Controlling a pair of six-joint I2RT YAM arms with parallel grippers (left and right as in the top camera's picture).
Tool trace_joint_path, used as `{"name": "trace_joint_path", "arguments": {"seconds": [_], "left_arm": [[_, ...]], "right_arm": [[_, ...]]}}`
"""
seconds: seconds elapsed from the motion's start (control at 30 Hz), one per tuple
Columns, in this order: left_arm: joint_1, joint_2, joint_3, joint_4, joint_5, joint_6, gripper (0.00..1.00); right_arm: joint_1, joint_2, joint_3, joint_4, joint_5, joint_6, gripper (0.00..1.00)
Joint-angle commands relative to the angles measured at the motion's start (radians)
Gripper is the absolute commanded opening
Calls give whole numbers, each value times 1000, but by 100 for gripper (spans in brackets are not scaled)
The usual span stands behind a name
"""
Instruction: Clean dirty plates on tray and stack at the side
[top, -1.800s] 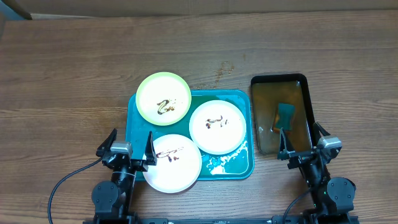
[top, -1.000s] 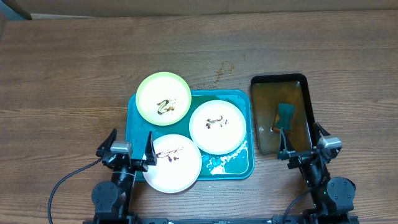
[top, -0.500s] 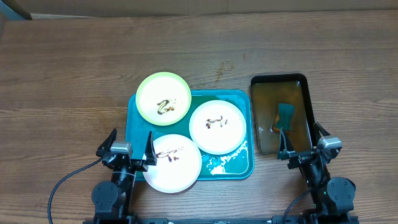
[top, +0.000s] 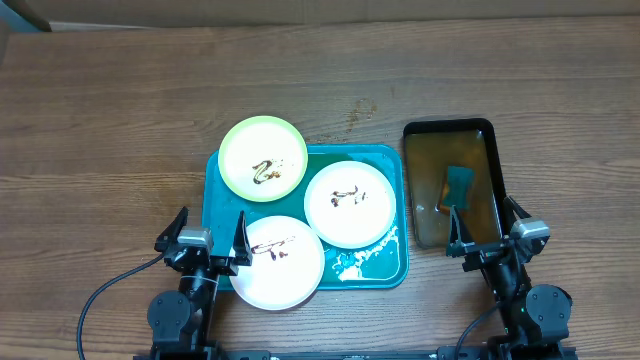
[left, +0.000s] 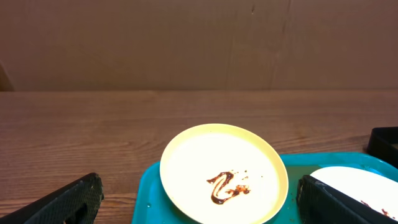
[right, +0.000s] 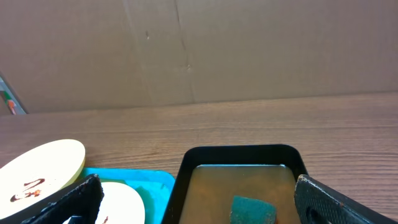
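A teal tray (top: 375, 268) in the table's middle carries three sauce-smeared plates: a lime-green plate (top: 263, 158) at its far-left corner, a white plate (top: 350, 203) in the middle, and another white plate (top: 280, 262) overhanging the near edge. My left gripper (top: 207, 237) is open at the near-left corner of the tray, its right finger beside the near white plate. My right gripper (top: 488, 229) is open at the near end of the black tray. The left wrist view has the green plate (left: 224, 172) ahead on the teal tray (left: 149, 198). The right wrist view looks into the black tray (right: 238, 155).
The black tray (top: 488, 135) right of the teal one holds brownish water and a teal sponge (top: 458, 182), also seen as the sponge (right: 254, 210) in the right wrist view. Brown crumbs (top: 358, 112) lie on the wood beyond the trays. A cardboard wall (left: 199, 43) backs the table.
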Motion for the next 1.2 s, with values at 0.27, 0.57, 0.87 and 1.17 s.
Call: {"name": "trace_joint_path", "arguments": {"seconds": [0.27, 0.57, 0.87, 1.17], "left_arm": [[-2, 3, 56, -88, -3, -56, 100], [-2, 202, 394, -450, -40, -56, 100], [-2, 593, 769, -698, -44, -52, 100], [-2, 883, 1022, -909, -21, -56, 100]], "right_arm": [[-2, -3, 6, -27, 41, 134, 100], [-2, 154, 261, -283, 44, 176, 100], [-2, 552, 646, -610, 33, 181, 100], [-2, 1022, 1083, -940, -2, 161, 100]]}}
